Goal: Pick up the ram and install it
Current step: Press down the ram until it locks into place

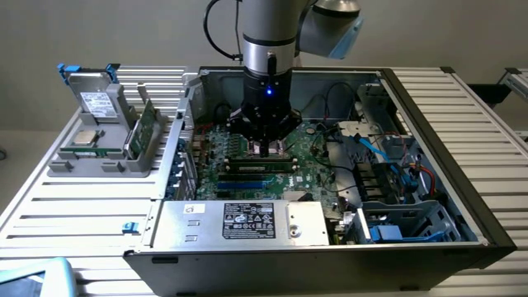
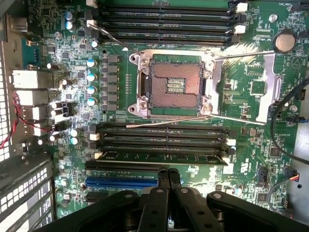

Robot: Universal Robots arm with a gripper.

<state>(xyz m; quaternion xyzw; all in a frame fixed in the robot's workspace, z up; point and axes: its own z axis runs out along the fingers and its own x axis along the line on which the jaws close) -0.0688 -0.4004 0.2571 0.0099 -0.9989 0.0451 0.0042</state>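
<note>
Gripper [image 2: 167, 175] fingers are pressed together, holding nothing, tips just above the ram [image 2: 161, 157]. The ram lies seated in a slot just beside the processor socket [image 2: 175, 84], on the gripper's side of it. Judgement: this is the seating step; pressing calls for an even, straight push along the stick. The motherboard [image 2: 251, 87] surrounds the socket.

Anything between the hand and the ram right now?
Nothing visible. The shut hand sits close by the ram, which lies along the motherboard beside the CPU socket; no cable or part crosses the gap between them.
</note>
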